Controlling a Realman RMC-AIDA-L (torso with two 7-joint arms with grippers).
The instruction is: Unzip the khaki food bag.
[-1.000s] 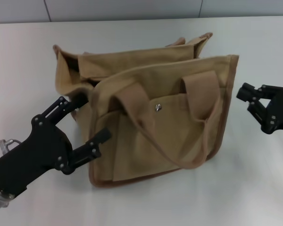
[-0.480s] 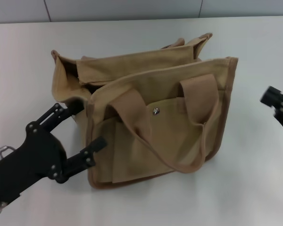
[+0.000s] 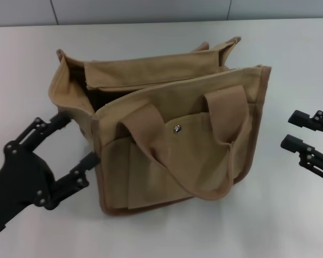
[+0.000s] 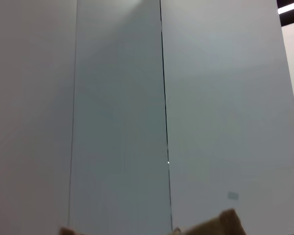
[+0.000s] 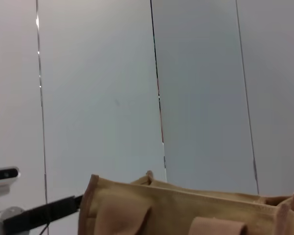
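Observation:
The khaki food bag [image 3: 172, 140] stands on the white table in the head view, pocket and metal snap [image 3: 177, 128] facing me. Its top gapes, showing a dark inside [image 3: 91, 88]; I see no zipper pull. Its upper edge also shows in the right wrist view [image 5: 186, 205], and a scrap in the left wrist view [image 4: 225, 223]. My left gripper [image 3: 82, 137] is open and empty at the bag's left end, its fingertips close to the fabric. My right gripper [image 3: 288, 129] is open and empty, a short way right of the bag, apart from it.
The white table [image 3: 167, 231] runs around the bag on all sides. A grey panelled wall [image 3: 151, 11] stands behind its far edge and fills both wrist views. My left gripper's finger [image 5: 39, 213] shows beside the bag in the right wrist view.
My left gripper has drawn back toward the lower left. My right gripper pulled away to the right, then came back in with fingers open. The bag's mouth gapes wider.

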